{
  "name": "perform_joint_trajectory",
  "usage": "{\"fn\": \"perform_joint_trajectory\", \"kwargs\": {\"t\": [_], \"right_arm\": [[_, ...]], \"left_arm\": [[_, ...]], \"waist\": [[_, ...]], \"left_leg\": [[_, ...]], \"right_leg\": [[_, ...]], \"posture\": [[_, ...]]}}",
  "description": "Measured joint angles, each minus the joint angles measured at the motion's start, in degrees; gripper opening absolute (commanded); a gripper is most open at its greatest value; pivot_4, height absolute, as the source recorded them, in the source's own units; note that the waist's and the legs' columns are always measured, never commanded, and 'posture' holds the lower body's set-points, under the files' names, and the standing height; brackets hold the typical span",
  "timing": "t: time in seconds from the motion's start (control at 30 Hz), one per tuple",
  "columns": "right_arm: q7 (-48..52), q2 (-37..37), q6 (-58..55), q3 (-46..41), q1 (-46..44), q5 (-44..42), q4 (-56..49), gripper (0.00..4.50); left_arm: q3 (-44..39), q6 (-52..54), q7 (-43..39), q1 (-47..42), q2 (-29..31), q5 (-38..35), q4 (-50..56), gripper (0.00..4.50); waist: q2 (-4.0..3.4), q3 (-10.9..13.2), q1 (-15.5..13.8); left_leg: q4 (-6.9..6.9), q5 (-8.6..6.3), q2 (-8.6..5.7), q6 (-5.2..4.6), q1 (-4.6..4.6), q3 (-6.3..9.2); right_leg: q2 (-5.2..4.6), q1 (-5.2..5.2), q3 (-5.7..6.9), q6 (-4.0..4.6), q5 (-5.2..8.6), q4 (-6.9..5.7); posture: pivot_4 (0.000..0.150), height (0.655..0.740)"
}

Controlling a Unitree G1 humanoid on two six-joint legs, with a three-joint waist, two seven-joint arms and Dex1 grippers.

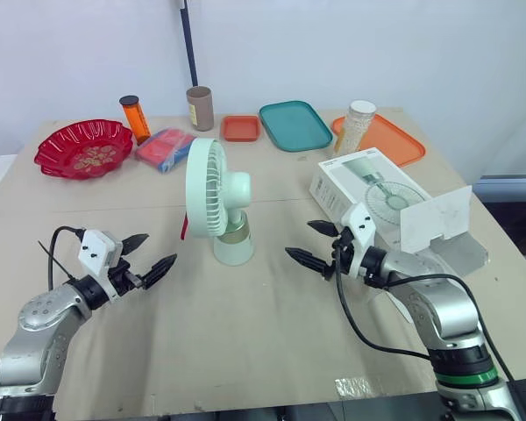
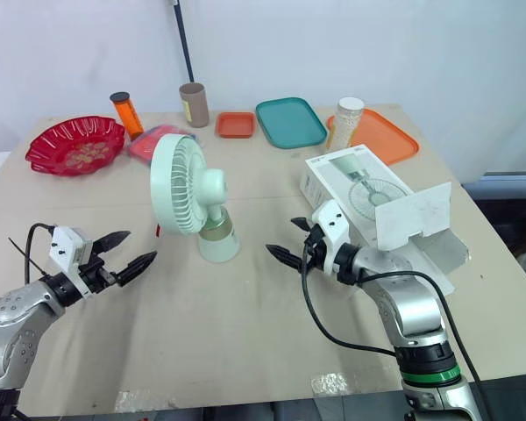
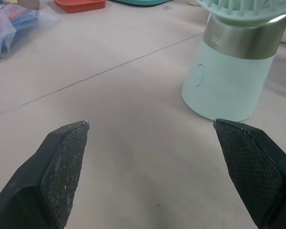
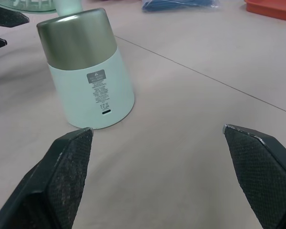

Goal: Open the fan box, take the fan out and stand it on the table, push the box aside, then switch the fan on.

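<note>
A pale green fan [image 1: 217,200] stands upright mid-table on its round base [image 3: 229,81], grille facing my left side. The white fan box [image 1: 377,195] lies to its right with its end flap [image 1: 436,218] open. My left gripper [image 1: 146,257] hovers open to the left of the fan, a short way from the base, nothing between its fingertips [image 3: 66,157]. My right gripper [image 1: 316,245] hovers open to the right of the fan, between base and box, and is empty too. The label side of the base [image 4: 93,81] faces it.
Along the table's far edge sit a red bowl [image 1: 83,147], an orange bottle [image 1: 134,117], a blue-red packet [image 1: 165,147], a brown cup [image 1: 200,108], a small orange tray [image 1: 241,128], a teal tray [image 1: 294,125], an orange tray [image 1: 394,140] and a white jar [image 1: 357,127].
</note>
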State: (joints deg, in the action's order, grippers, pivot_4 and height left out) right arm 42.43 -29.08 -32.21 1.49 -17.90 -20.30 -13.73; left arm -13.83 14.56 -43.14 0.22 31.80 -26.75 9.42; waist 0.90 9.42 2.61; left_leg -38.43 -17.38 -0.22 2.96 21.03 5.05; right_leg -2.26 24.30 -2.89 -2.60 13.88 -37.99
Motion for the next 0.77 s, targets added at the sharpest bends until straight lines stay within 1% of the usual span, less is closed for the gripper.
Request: {"fn": "perform_joint_trajectory", "kwargs": {"t": [0.23,0.4,0.77], "right_arm": [[0.1,0.0,0.2,0.3,-0.5,0.1,0.3,4.5],[0.2,0.0,1.3,0.7,-1.1,0.4,0.5,4.5],[1.1,0.0,2.1,0.8,-1.3,0.7,1.7,4.5]], "left_arm": [[-0.3,-0.8,0.1,0.5,0.0,0.0,-0.1,4.46],[-1.9,-1.0,0.1,2.2,0.0,0.0,-1.3,4.46],[-2.0,-2.0,0.2,2.2,0.1,1.2,-1.5,4.46]], "waist": [[0.0,0.0,0.0],[0.0,0.0,0.0],[0.01,0.0,0.0]], "left_leg": [[0.0,0.0,0.01,0.0,-0.01,0.0],[0.0,0.0,0.01,0.0,-0.02,-0.01],[0.0,0.0,0.0,0.0,-0.02,-0.02]], "right_leg": [[0.01,0.0,0.0,0.0,0.0,0.0],[0.01,0.0,-0.01,0.0,0.0,0.0],[0.0,-0.01,-0.01,0.0,0.0,0.0]], "posture": [[0.15,0.74],[0.15,0.74],[0.15,0.74]]}}
